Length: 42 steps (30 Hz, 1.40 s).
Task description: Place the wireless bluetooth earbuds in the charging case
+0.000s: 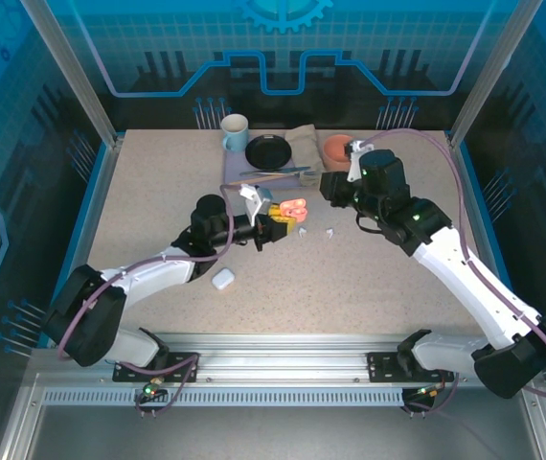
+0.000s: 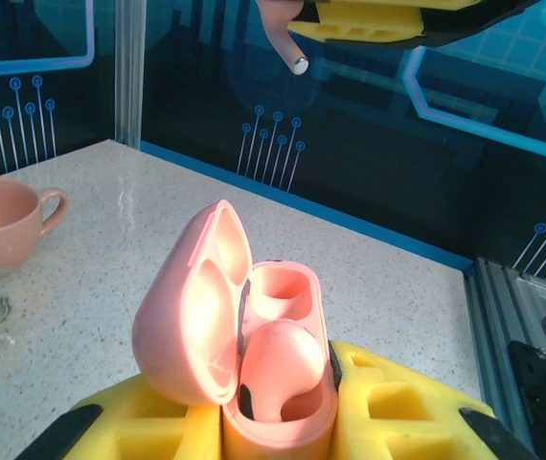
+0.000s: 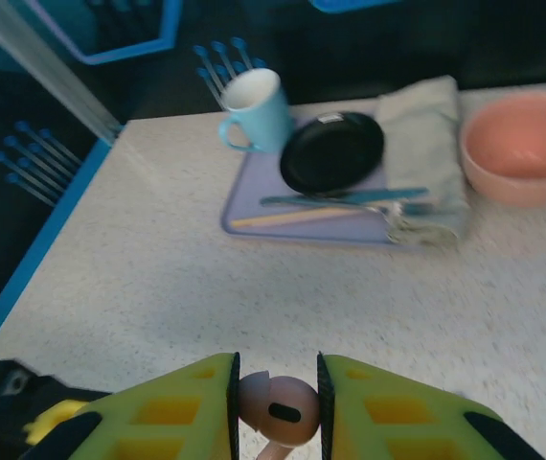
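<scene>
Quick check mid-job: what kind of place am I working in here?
Probably a staged robot test cell, not a real home: a speckled tabletop fenced by aluminium posts and blue circuit-pattern panels, with a mug and tray set out.

Before you, the speckled table (image 1: 369, 287) carries a lavender tray (image 1: 231, 174) at its far middle, a blue mug (image 1: 235, 133) at the tray's far left corner, a grey cloth (image 1: 304, 142) and pink bowl (image 1: 334, 149) to its right, two white earbuds (image 1: 330, 233) near centre, and a white charging case (image 1: 222, 279) nearer, left.
</scene>
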Tool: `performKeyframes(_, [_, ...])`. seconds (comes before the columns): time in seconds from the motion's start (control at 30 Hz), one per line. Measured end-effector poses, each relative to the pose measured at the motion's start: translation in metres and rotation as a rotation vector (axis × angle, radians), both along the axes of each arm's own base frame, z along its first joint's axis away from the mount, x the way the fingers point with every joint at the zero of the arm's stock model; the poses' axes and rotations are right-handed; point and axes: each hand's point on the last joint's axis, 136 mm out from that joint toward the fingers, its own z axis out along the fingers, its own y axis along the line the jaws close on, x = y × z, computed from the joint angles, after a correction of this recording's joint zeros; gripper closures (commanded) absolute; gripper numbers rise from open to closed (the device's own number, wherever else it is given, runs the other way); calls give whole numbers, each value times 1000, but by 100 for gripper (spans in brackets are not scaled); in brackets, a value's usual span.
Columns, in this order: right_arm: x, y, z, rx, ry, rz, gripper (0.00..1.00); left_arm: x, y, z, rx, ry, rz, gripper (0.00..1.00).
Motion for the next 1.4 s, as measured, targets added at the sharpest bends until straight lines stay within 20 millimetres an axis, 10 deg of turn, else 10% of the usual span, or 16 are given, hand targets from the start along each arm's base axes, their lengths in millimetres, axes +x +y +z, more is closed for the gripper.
performKeyframes(0.4, [-13, 39, 14, -85, -207, 187, 73, 11, -9, 12, -14, -19, -16, 100])
performKeyframes(1.4, [-25, 36, 3, -248, -319, 282, 77, 14, -11, 22, -26, -36, -15, 100])
